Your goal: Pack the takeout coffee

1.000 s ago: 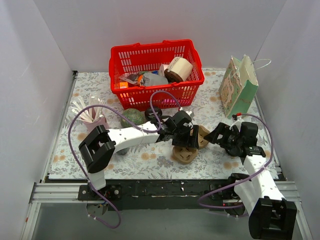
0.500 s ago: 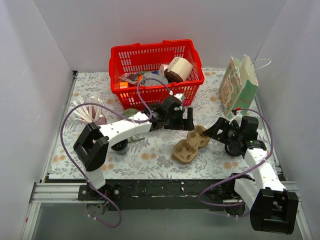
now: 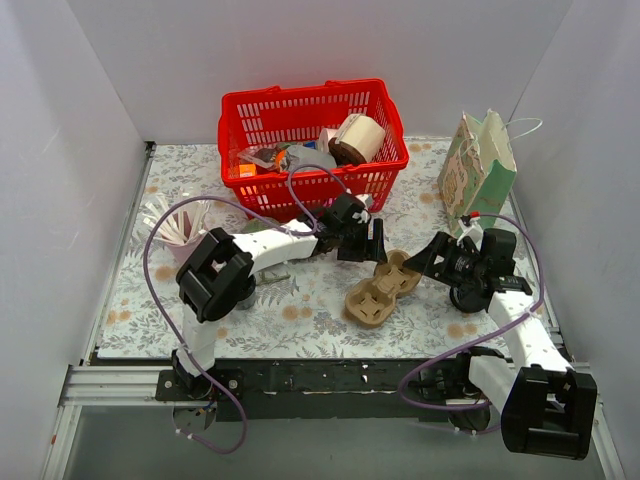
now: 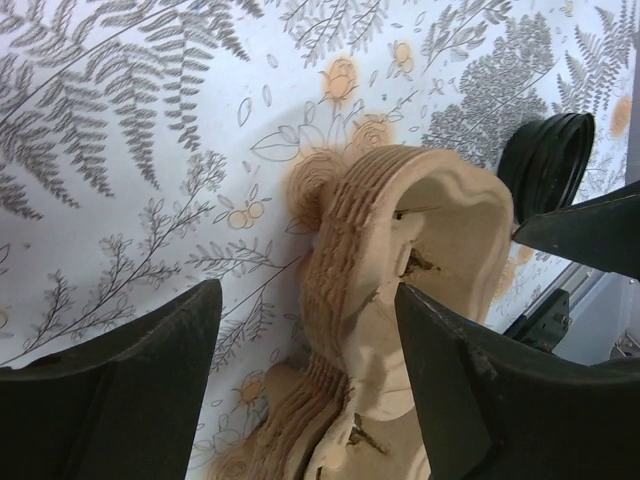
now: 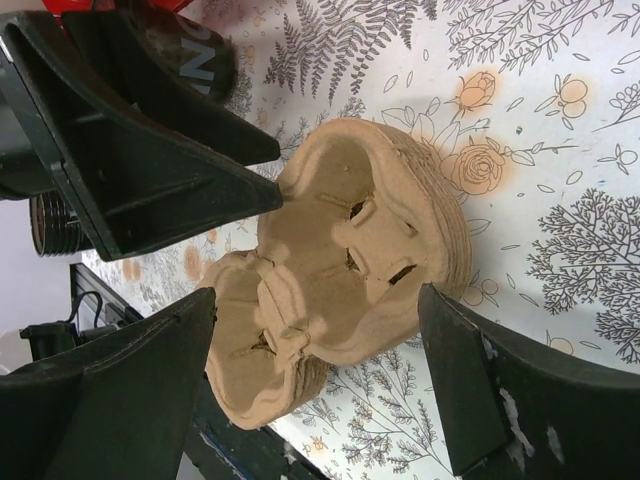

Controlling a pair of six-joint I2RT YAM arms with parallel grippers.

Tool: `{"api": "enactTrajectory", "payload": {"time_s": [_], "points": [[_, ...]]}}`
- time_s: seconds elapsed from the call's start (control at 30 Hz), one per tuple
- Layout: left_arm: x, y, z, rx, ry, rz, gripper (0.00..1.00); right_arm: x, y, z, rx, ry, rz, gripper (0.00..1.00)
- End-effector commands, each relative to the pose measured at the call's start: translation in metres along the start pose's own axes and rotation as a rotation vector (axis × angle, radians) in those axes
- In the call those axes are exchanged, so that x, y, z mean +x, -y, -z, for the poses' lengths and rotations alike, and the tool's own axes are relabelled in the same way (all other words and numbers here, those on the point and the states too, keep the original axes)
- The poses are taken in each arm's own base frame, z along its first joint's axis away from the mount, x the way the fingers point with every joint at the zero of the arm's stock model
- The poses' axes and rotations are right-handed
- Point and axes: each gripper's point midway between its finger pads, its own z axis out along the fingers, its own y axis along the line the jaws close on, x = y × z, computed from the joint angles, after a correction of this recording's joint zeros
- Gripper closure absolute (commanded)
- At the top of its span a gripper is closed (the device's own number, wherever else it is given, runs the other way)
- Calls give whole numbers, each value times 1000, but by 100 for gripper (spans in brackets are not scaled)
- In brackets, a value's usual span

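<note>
A stack of brown pulp cup carriers (image 3: 380,290) lies on the flowered table cover, in front of the red basket (image 3: 312,185). My left gripper (image 3: 368,243) hovers at its far end, open; in the left wrist view the carriers (image 4: 400,300) sit between the spread fingers of my left gripper (image 4: 305,300), untouched. My right gripper (image 3: 435,262) faces the stack from the right, open wide. The right wrist view has the carriers (image 5: 350,270) just ahead of my right gripper (image 5: 318,295). A paper coffee cup (image 3: 358,138) with a brown sleeve lies in the basket.
A pale green gift bag (image 3: 478,172) stands at the back right. A pink cup of white wrapped straws stands at the left. A dark round lid (image 4: 548,160) rests beyond the carriers. The basket holds several other items.
My left gripper moved back toward the basket and has now dipped to the carrier stack's far end. The right gripper shifted slightly.
</note>
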Motion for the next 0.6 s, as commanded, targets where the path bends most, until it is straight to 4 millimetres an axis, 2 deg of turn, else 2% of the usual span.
{"api": "enactTrajectory", "payload": {"time_s": [0.0, 0.1, 0.23, 0.37, 0.43, 0.47, 0.57], "points": [[-20, 29, 2, 94, 50, -70, 36, -23, -21, 8, -47, 62, 93, 11], [-18, 28, -3, 68, 61, -102, 38, -25, -23, 12, -33, 80, 107, 11], [-12, 20, -18, 10, 58, -146, 49, -23, -18, 15, 1, 87, 106, 11], [-8, 17, -25, -8, 41, -163, 52, -21, -13, 15, 24, 82, 101, 11], [-8, 17, -26, -14, 45, -165, 61, -18, -10, 16, 40, 75, 94, 10], [-9, 18, -26, -16, 48, -167, 72, -17, -10, 16, 42, 77, 96, 10], [-8, 18, -26, -19, 48, -164, 85, -18, -10, 17, 43, 81, 98, 11]]}}
